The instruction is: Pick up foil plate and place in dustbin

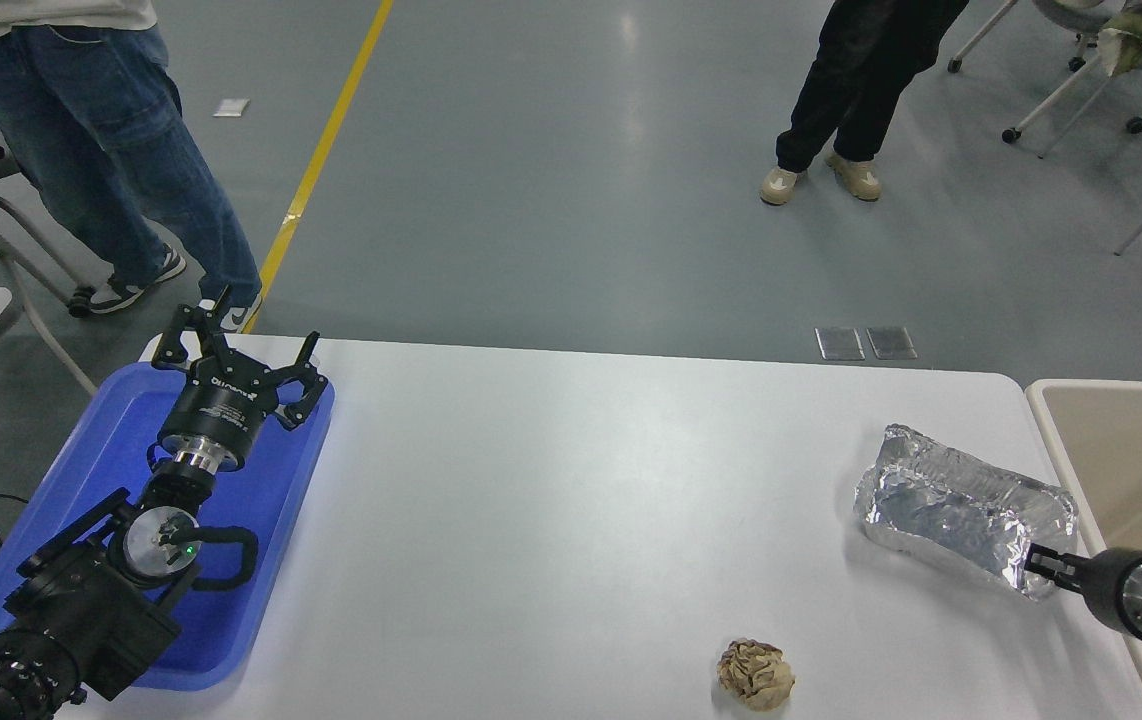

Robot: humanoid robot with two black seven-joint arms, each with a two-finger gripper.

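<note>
Table (581,500): white, fills the lower half of my view, rounded far corners.
Dustbin (1056,440): beige, off-white rim, standing against the table's right edge at 3 o'clock; only its far-left part shows.
Blue tray (81,470): lies on the table's left end at 9 o'clock, long side running away from me.
My left arm: parked at 8 o'clock, lying over the blue tray.
My left gripper (236,345): at the tray's far end, fingers spread apart, grasping nothing.
Foil plate (951,510): shiny, wrinkled, resting on the table at 4 o'clock, its long axis slanting from 10 to 4 o'clock; its right end lies just beside the dustbin's rim. It sits flat on the table, not inside the bin.
My right arm: enters from the right edge at 4 o'clock, pointing left toward the plate.
My right gripper (1039,564): its dark tip meets the plate's near-right corner; I cannot tell whether the fingers are released or clenched on the foil, since only the tip shows against the crumpled wall.
Paper ball (755,674): brown, crumpled, on the table at 6 o'clock, well apart from the plate.
People: one in blue jeans (101,160) at 10 o'clock, one in dark trousers (861,80) at 1 o'clock, both standing on the grey floor beyond the table.
</note>
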